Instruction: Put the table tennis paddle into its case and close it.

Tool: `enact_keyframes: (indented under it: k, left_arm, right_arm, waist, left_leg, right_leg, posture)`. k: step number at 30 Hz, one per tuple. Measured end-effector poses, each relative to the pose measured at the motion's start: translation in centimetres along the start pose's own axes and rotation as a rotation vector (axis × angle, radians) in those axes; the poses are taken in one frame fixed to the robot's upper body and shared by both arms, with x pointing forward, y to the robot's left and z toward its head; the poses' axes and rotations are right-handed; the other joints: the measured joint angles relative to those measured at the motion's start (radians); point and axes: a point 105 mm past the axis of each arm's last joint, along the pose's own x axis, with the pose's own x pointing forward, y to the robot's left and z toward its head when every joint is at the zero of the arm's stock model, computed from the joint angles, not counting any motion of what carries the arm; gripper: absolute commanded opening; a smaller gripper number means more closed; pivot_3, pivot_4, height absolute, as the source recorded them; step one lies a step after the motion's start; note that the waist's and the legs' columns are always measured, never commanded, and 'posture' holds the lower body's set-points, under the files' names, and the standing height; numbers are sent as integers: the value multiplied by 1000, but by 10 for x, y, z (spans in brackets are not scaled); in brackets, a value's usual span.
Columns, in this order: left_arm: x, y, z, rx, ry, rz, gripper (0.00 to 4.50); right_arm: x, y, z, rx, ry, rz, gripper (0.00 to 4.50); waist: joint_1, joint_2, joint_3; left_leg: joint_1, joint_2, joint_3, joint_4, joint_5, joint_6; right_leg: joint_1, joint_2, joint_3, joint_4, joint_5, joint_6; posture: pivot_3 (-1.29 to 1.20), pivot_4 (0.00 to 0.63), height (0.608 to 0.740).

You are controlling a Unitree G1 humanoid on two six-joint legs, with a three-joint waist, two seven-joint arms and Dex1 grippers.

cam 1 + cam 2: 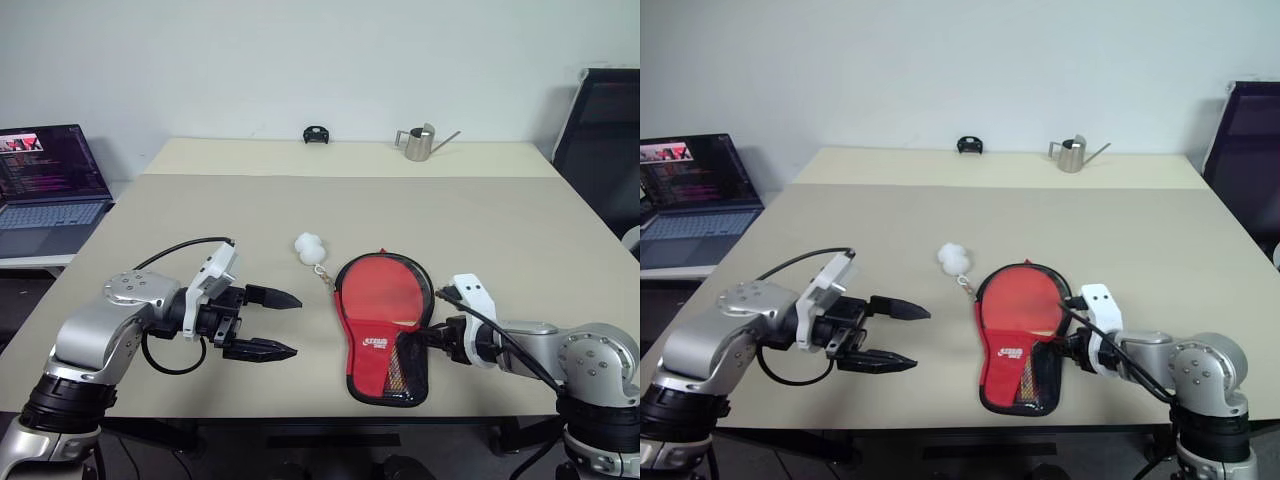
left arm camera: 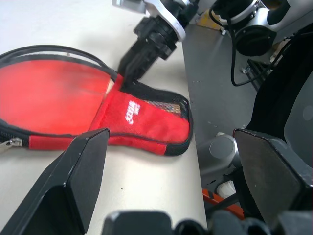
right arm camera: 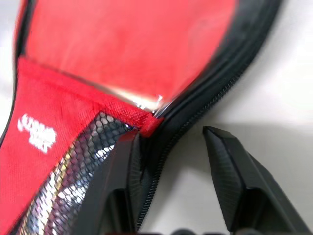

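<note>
Beige table (image 1: 480, 215) carries the case (image 1: 385, 335) near its front edge, long axis near-to-far, paddle (image 1: 385, 290) inside. Right tool (image 3: 171, 147), part-open, empty, touches its right zipper edge; left tool (image 1: 270, 323) gapes empty, facing right.

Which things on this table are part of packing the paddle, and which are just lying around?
Job: table tennis paddle, inside the still-open case; white ball charm; right gripper at the case's edge.
Lying about: laptop, metal watering can, small black object.
</note>
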Motion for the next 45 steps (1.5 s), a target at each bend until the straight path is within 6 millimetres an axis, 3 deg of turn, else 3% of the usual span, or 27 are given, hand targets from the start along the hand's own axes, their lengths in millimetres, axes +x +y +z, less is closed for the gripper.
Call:
enact_keyframes:
  k: [7,10,16,21,24,37,45]
  left_arm:
    - [1,0,0,-1,-8,1,4433]
    - [2,1,0,-2,-10,2,4433]
    - [3,2,-1,-6,-16,14,4433]
    - [3,5,-1,-6,-32,45,4433]
    - [4,7,-3,-18,-50,78,4433]
    - [6,11,-5,-55,-115,191,4433]
    - [4,16,-7,-68,-130,257,4433]
  right_arm:
    - [-9,7,7,4,-27,86,1926]
    - [-11,16,8,-2,-28,143,2485]
    - [-17,35,25,-56,-84,235,4479]
    - [-29,46,53,-245,-171,214,4479]
    - [-22,49,53,-301,-171,223,4479]
    - [20,71,63,-463,-266,299,4479]
    - [61,64,55,-405,-261,282,4479]
  waist:
    - [0,0,0]
    - [0,0,0]
    - [-2,0,0]
    - [-1,0,0]
    - [-2,0,0]
    - [-2,0,0]
    - [0,0,0]
  left_leg:
    - [0,0,0,-1,0,0]
    - [0,0,0,-1,0,0]
    - [0,0,0,-1,0,0]
    - [-1,0,-1,-1,0,0]
    - [-1,0,0,-1,0,0]
    - [0,1,-1,-1,0,0]
    - [0,1,-1,0,0,0]
  right_leg:
    - [0,0,0,-1,0,0]
    - [0,0,0,0,0,0]
    - [0,0,0,-1,0,0]
    - [0,1,-1,-1,0,0]
    - [0,0,0,-1,0,0]
    - [0,0,0,-1,0,0]
    - [0,0,-1,-1,0,0]
  posture:
    - [0,150,740]
    - [0,150,740]
    - [0,150,740]
    - [0,150,740]
    - [0,150,740]
    - [0,150,740]
    - [0,150,740]
